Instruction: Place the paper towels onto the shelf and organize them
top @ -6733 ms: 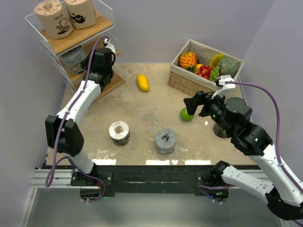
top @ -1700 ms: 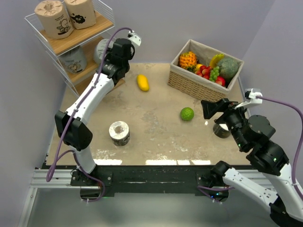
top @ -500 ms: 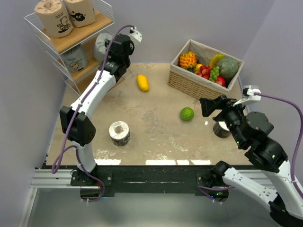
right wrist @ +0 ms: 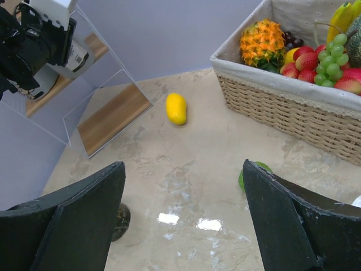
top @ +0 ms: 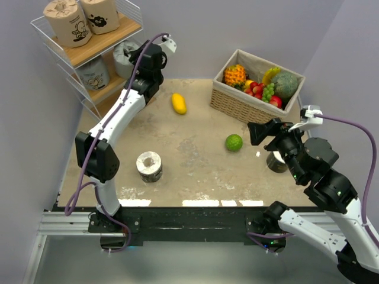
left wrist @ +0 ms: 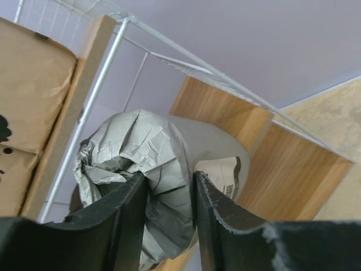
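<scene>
Left arm is reaching way into the shelf (top: pixel 95 50) here, and the left end effector (left wrist: pixel 169 180) is pinched nearly shut on the crumpled wrapper at the end of the grey roll (left wrist: pixel 163 141). Makes sense to me: grabbing that end lets it poke the roll in sideways past the wire frame. The roll is at the middle tier, just beside the pale printed roll (top: pixel 93 74), probably because the top tier is already taken by the two tan rolls (top: pixel 67 22). Can't tell whether it's actually resting on the board. The right end effector (right wrist: pixel 181 166) hangs wide open over the table (top: pixel 195 148) with nothing in it, I'd guess parked out of the way. The cream roll (top: pixel 149 166) and a dark roll (top: pixel 273 164) are down on the table, so plenty left to do.
</scene>
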You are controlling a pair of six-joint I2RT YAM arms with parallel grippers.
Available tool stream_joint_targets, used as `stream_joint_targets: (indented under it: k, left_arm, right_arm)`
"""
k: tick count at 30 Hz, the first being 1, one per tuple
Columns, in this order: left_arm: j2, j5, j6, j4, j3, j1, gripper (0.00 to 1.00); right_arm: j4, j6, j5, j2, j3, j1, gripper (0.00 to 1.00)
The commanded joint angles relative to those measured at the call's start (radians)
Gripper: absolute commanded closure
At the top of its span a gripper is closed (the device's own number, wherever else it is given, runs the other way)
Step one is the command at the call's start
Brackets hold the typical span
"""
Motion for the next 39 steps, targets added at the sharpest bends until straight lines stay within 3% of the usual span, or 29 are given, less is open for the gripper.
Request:
stream_joint_targets:
  k: [1,5,9,20,33,39]
  left_arm:
    - [-0.008,-0.111,0.093,0.111,0.004,0.048,0.53]
    - [-0.009,-0.134,0.106,0.142,0.006,0.048,0.42]
    - [-0.028,-0.131,0.120,0.160,-0.020,0.048,0.39]
    - [-0.103,0.000,0.003,0.042,-0.066,0.001,0.40]
    - [-0.124,-0.031,0.009,0.045,-0.074,-0.010,0.39]
    - [-0.183,0.023,-0.038,0.004,-0.103,-0.044,0.41]
  right_arm:
    - [0.015,-0.010,-0.002,0.004,0.044,0.002,0.12]
    - [0.011,-0.012,-0.008,0.011,0.055,0.002,0.12]
    - [0.005,-0.012,-0.019,0.015,0.057,0.002,0.12]
    - [0.011,0.002,-0.048,0.015,0.047,0.002,0.12]
    - [-0.011,-0.009,-0.103,0.047,0.060,0.002,0.12]
    - [0.003,-0.007,-0.112,0.055,0.052,0.000,0.12]
